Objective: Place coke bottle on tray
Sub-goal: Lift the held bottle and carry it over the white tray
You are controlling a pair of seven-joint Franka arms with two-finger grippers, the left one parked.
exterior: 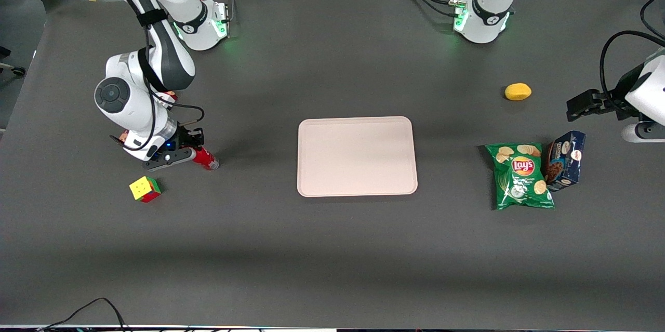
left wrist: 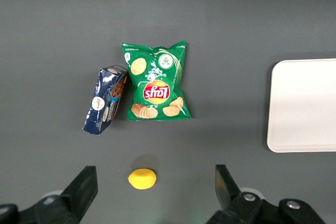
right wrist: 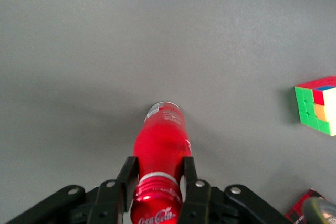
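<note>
The right arm's gripper (right wrist: 156,174) is low over the dark grey table (exterior: 332,249), at the working arm's end. Its two black fingers (right wrist: 127,178) are closed against the sides of the coke bottle (right wrist: 161,148), one on each side of the red body. The bottle is upright, its clearish base pointing down, away from the gripper. In the front view the bottle (exterior: 205,158) sticks out from under the gripper (exterior: 188,154), with only its lower part showing.

Just beside the gripper, nearer to the front camera, sits a coloured puzzle cube (exterior: 144,189), apart from the bottle. The corner of a red box (right wrist: 307,209) shows near the gripper in the right wrist view.

Well away from the gripper, at the middle of the table, lies the pale pink tray (exterior: 357,156), flat and with nothing on it. Farther still, toward the parked arm's end, are a green bag of Lay's chips (exterior: 521,176), a dark blue cookie box (exterior: 564,160) touching its side, and a yellow lemon (exterior: 518,92), which lies farther from the front camera than the bag.
</note>
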